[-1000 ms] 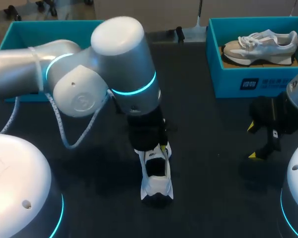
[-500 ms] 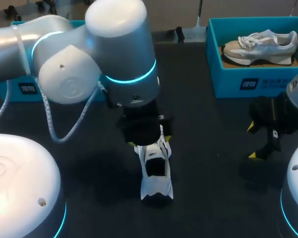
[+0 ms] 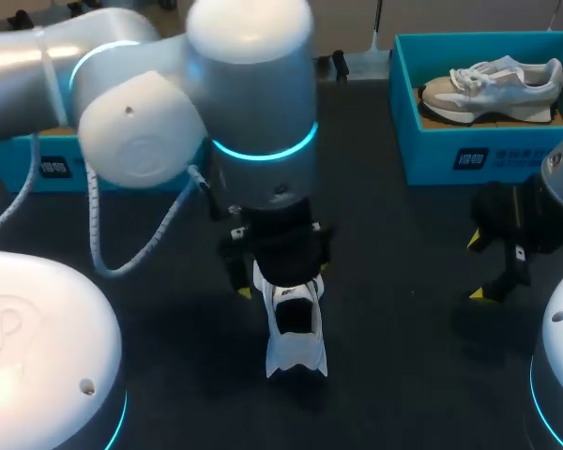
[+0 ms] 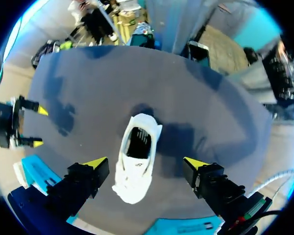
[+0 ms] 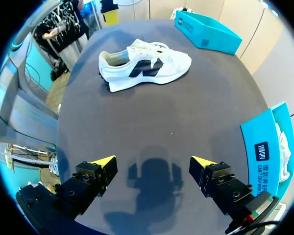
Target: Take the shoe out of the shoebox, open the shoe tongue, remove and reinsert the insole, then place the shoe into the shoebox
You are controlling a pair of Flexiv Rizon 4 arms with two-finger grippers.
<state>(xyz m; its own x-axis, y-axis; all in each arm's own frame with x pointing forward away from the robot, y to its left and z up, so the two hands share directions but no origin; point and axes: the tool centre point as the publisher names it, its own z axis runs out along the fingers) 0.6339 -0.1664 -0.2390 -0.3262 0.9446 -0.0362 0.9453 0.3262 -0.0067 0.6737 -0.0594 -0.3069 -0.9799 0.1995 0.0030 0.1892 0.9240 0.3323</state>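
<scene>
One white low-top sneaker with a dark side mark [image 3: 296, 330] stands upright on its sole near the middle of the dark table [image 3: 403, 300], its long axis running front to back, toe pointing away from me and heel toward me. Left arm bends straight down over the toe half, its gripper [image 4: 146, 163] spread wide, one yellow-tipped finger off each side, clear of the shoe. Right gripper [image 5: 153, 161] hangs well to the right, fingers apart, holding nothing.
</scene>
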